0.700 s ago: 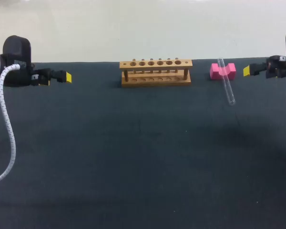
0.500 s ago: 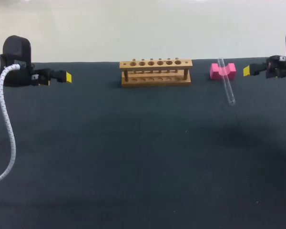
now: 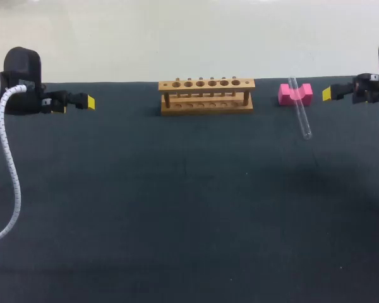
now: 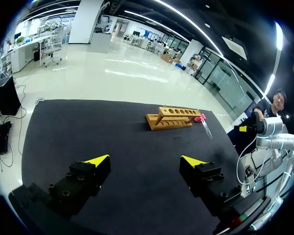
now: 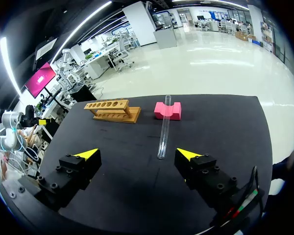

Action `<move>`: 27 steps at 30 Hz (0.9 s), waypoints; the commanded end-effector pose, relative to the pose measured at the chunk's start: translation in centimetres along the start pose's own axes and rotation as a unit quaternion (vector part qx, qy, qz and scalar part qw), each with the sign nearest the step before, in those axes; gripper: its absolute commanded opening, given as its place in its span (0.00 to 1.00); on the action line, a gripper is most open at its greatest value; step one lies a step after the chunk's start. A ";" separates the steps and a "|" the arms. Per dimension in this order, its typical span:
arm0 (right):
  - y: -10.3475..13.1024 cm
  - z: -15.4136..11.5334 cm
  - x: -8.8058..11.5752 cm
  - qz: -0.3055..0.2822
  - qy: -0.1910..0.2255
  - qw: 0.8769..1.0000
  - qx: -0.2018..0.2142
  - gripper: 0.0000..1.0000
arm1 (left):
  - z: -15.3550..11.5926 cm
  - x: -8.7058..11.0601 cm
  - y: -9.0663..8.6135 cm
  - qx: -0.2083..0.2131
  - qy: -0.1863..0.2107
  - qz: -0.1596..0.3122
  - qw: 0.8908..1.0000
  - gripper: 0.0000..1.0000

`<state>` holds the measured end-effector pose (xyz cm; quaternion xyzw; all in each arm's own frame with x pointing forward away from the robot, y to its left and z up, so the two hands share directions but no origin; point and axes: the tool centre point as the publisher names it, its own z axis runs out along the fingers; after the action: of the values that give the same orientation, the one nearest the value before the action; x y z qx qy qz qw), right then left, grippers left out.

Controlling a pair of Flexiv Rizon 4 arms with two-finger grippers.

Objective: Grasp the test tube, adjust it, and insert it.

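Right wrist view has the right gripper (image 5: pixel 138 153) spread and empty, the test tube (image 5: pixel 164 126) just ahead, its far end propped on the pink block (image 5: pixel 167 110), the rack (image 5: pixel 111 110) beyond. Grasping looks not yet begun; next, the fingers must straddle the tube and close.

Head cam sits high, looking down on the whole table (image 3: pixel 177 221). Each wrist cam looks in low from its own end; all three catch the rack (image 3: pixel 206 96).
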<state>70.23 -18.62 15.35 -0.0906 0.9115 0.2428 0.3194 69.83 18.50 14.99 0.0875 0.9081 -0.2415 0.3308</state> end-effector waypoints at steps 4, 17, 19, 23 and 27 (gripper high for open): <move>0.0 0.0 0.0 0.000 0.000 1.000 0.000 1.00 | 0.0 -0.2 0.0 -0.001 0.002 0.000 1.000 1.00; 0.0 0.0 0.0 0.000 0.000 1.000 0.000 1.00 | 0.5 -0.1 0.6 0.036 -0.003 0.035 0.999 1.00; 0.0 0.0 0.0 0.000 0.000 1.000 0.000 1.00 | 0.7 -0.4 1.1 0.060 -0.014 0.058 0.996 1.00; 0.0 0.0 0.0 0.000 0.000 1.000 0.000 1.00 | 1.2 -1.2 2.2 0.096 -0.026 0.109 0.989 1.00; 0.0 0.0 0.0 0.000 0.000 1.000 0.000 1.00 | 2.0 -1.9 3.1 0.133 -0.040 0.171 0.975 1.00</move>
<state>70.23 -18.62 15.35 -0.0906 0.9115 0.2428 0.3194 72.42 19.60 14.73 0.2228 0.8736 -0.2198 0.3727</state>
